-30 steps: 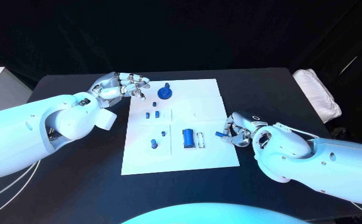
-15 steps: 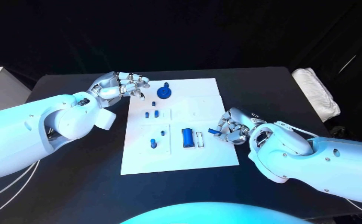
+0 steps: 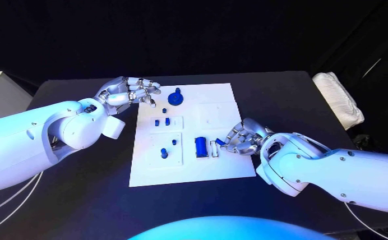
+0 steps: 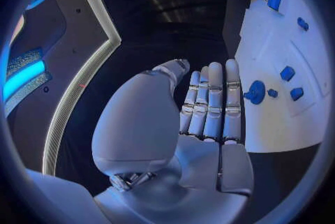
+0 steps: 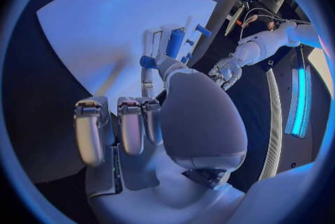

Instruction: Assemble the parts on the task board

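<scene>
My R hand (image 3: 240, 138) pinches small blue part (image 3: 219, 141) over task board (image 3: 218, 114) | L hand (image 3: 129, 91) curled, holds nothing, at board's far-left corner.

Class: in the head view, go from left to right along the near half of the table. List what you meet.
Short blue peg → long blue cylinder → small blue part pinched by the right hand.

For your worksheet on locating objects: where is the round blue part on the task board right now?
In the head view, the round blue part sits at the task board's far left corner, just right of the left hand, apart from it.
</scene>
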{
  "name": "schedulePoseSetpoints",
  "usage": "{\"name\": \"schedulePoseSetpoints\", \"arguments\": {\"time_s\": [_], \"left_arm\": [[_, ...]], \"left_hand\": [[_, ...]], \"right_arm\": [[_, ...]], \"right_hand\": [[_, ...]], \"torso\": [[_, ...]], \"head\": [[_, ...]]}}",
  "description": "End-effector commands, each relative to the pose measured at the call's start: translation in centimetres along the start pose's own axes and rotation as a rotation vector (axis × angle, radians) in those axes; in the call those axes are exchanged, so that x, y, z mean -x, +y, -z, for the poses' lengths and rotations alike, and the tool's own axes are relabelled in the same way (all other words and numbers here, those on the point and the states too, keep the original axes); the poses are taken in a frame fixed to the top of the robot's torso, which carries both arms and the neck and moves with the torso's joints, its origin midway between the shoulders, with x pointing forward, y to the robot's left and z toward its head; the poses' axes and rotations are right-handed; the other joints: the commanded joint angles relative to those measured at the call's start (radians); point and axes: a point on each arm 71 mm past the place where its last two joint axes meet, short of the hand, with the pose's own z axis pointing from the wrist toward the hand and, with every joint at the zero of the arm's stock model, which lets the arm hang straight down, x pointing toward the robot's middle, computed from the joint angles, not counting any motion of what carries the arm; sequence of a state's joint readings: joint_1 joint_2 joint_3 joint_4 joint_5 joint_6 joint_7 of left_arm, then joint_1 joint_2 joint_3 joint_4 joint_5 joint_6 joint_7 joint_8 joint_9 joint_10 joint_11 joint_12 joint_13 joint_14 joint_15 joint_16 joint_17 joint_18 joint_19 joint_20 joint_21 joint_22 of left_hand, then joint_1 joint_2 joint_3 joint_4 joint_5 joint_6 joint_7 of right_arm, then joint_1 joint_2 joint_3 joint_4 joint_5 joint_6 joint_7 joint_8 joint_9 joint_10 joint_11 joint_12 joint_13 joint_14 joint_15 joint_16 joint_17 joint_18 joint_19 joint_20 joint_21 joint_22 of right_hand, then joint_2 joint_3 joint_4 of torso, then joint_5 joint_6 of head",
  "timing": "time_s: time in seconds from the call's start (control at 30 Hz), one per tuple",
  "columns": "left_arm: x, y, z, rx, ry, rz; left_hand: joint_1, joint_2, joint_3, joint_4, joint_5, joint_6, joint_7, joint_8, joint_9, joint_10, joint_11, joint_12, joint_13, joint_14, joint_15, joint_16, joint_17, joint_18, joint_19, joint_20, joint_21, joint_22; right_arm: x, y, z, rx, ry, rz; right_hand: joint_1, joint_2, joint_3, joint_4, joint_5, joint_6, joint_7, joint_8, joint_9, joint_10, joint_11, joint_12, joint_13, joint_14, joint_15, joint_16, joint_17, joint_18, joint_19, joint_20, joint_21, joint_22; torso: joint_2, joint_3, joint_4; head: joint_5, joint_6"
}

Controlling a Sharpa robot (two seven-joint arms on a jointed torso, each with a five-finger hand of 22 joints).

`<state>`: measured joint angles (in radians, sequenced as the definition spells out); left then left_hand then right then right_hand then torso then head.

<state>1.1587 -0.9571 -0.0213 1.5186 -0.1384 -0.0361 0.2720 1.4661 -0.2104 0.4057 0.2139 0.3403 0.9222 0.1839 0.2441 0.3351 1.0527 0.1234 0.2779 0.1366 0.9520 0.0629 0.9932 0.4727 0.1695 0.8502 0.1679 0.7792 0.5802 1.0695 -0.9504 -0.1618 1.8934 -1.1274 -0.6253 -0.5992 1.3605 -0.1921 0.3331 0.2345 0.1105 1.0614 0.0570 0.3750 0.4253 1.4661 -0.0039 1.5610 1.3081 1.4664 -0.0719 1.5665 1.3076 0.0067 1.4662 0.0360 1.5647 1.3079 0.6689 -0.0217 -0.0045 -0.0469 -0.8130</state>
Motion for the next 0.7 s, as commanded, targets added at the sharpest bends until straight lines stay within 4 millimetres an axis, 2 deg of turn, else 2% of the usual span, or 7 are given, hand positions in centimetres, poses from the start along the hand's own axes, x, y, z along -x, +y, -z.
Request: {"name": "schedulePoseSetpoints", "arguments": {"time_s": [0.03, 0.7], "left_arm": [[-0.3, -0.1, -0.1, -0.005, 0.010, 0.005], [-0.3, -0.1, -0.1, -0.003, 0.012, 0.007]], "left_hand": [[0.000, 0.010, 0.001, 0.006, 0.002, 0.005, -0.002, 0.003, -0.001, 0.006, 0.001, -0.005, -0.001, -0.006, 0.000, -0.007, 0.001, 0.012, -0.004, -0.001, -0.004, 0.000], [0.000, 0.013, 0.001, 0.008, 0.002, 0.006, -0.002, 0.003, -0.001, 0.006, 0.000, -0.005, -0.001, -0.006, 0.000, -0.007, 0.002, 0.012, -0.004, -0.001, -0.004, 0.000]], "right_arm": [[-0.6, -0.2, -0.2, -0.030, 0.036, -0.058], [-1.6, 0.1, -1.3, -0.036, 0.063, -0.057]], "right_hand": [[-0.008, 0.000, 0.007, 0.000, 0.001, 0.006, 0.004, -0.004, 0.001, 0.101, -0.010, 0.001, 0.259, 0.104, -0.005, 0.004, 0.263, -0.007, 0.105, -0.008, 0.006, 0.263], [-0.063, -0.010, 0.010, 0.014, -0.001, 0.004, 0.007, -0.005, 0.006, 0.101, -0.007, 0.001, 0.258, 0.104, -0.003, 0.004, 0.263, -0.007, 0.105, -0.007, 0.006, 0.263]], "torso": [[0.001, 0.0007, 0.0010], [0.000, -0.0002, 0.0016]], "head": [[0.000, 0.000], [-0.001, -0.003]]}}
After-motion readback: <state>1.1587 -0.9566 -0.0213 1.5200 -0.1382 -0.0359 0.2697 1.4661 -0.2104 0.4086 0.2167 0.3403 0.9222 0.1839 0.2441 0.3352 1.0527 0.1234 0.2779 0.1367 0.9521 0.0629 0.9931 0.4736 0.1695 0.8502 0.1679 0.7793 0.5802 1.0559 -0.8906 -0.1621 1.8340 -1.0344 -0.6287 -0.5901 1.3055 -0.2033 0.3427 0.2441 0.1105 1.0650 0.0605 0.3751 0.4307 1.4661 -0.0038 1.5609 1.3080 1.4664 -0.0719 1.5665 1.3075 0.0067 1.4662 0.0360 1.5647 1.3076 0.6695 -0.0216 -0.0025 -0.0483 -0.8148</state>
